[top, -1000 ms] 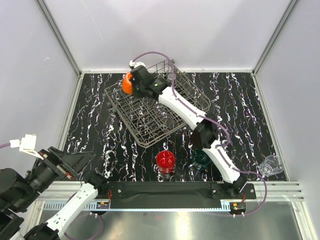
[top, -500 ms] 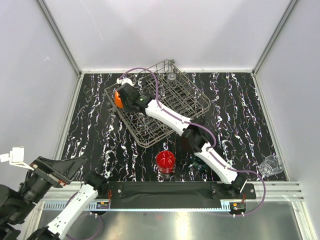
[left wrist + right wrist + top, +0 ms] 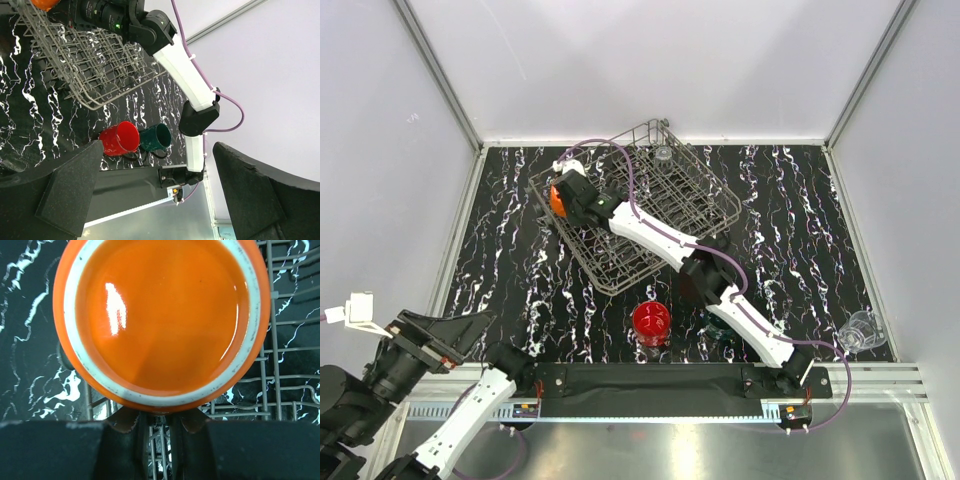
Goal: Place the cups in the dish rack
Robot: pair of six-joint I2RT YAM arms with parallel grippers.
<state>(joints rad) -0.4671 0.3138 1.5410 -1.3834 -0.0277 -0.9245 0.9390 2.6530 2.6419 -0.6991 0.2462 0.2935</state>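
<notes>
My right gripper (image 3: 566, 196) is shut on the orange cup (image 3: 556, 199) and holds it over the left corner of the wire dish rack (image 3: 650, 215). In the right wrist view the orange cup (image 3: 160, 315) fills the frame, with rack wires (image 3: 280, 365) beneath it and my right gripper (image 3: 157, 435) pinching its near edge. A red cup (image 3: 651, 322) stands in front of the rack. The teal cup (image 3: 721, 328) is mostly hidden under my right arm. Both show in the left wrist view, the red cup (image 3: 120, 139) beside the teal cup (image 3: 156, 137). My left gripper (image 3: 440, 335) is open and empty at the near left.
A clear cup (image 3: 861, 330) lies at the near right of the table. Another clear cup (image 3: 663, 154) sits at the rack's far corner. Grey walls enclose the table. My right arm (image 3: 660, 232) stretches diagonally across the rack.
My right arm has carried the orange cup left and nearer, from the rack's far edge to its left corner. My left gripper has shifted slightly at the near left.
</notes>
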